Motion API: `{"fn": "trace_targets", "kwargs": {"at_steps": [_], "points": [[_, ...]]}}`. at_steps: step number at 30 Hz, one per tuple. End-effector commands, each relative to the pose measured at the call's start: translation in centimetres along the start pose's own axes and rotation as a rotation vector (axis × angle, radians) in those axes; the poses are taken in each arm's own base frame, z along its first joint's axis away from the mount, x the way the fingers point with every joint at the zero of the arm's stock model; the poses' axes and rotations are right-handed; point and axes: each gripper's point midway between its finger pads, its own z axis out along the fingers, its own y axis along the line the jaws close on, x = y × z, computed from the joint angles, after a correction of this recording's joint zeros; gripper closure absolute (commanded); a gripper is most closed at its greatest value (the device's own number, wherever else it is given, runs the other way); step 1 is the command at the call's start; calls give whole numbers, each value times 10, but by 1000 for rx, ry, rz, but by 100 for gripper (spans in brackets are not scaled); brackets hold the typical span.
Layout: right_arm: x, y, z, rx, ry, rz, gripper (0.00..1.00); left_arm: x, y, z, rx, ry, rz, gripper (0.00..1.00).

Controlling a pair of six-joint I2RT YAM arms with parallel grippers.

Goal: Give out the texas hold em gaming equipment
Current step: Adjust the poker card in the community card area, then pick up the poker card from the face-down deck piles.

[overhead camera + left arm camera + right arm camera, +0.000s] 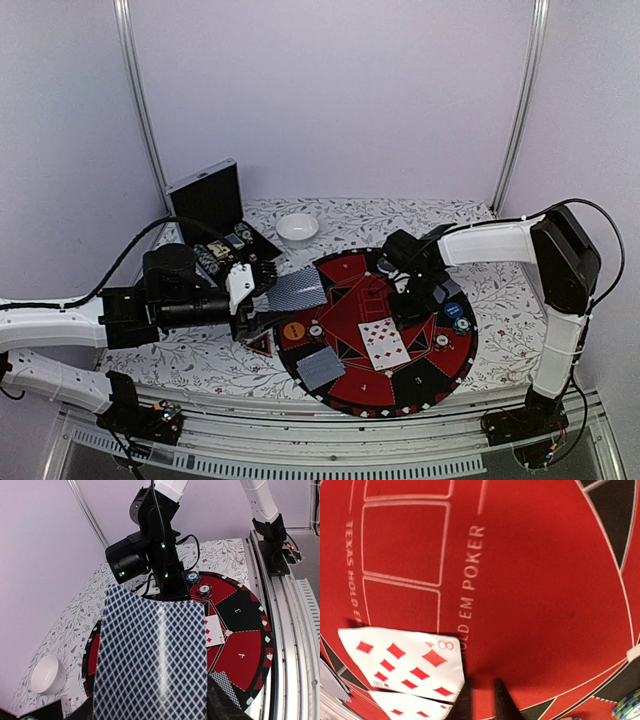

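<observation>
Left end effector (pixel 250 296) gripped a stack of blue-backed cards (pixel 298 290) at the left edge of the felt mat (pixel 420 385). Right end effector (pixel 482 700), barely parted and empty, hovered beside two face-up cards (pixel 384 343) (dealing seemed partly done, with the gripped stack left to deal).

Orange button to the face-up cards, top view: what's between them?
A poker chip right beside the orange button, then bare red mat up to the face-up cards. The top view shows it.
</observation>
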Motion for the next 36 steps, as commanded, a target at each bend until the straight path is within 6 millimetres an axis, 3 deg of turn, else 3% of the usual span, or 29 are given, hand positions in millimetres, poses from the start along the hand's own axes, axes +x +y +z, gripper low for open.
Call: {"fn": "trace_targets", "kwargs": {"at_steps": [1, 3, 4, 7, 9, 11, 13, 16, 19, 23, 30, 36], "points": [[-22, -8, -41, 73, -125, -2, 63, -20, 1, -2, 0, -53, 15, 47], [-39, -14, -77, 121, -237, -5, 7, -20, 1, -2, 1, -53, 17, 47], [-48, -17, -98, 146, -301, -6, 0, -20, 1, -2, 2, -54, 19, 47], [-68, 2, -163, 103, -498, -61, 1, -20, 1, -2, 1, -52, 19, 47], [-73, 39, -204, -8, -646, -163, 1, -19, 1, -2, 1, -52, 22, 47], [-63, 89, -244, -180, -785, -328, 1, -18, 1, -1, 1, -49, 24, 47], [-42, 137, -268, -361, -865, -501, 1, -18, 1, -1, -1, -49, 26, 47], [-15, 182, -283, -566, -911, -653, 1, -17, 0, -1, -1, -48, 26, 47], [1, 207, -288, -693, -918, -728, 1, -18, 1, -1, -3, -50, 28, 47], [4, 223, -275, -712, -895, -766, 1, -19, 2, -2, -8, -52, 30, 47], [-4, 227, -235, -662, -808, -758, 1, -19, 3, -3, -14, -56, 32, 47], [-16, 209, -213, -526, -791, -713, 1, -21, 3, -4, -19, -62, 32, 48]]}}
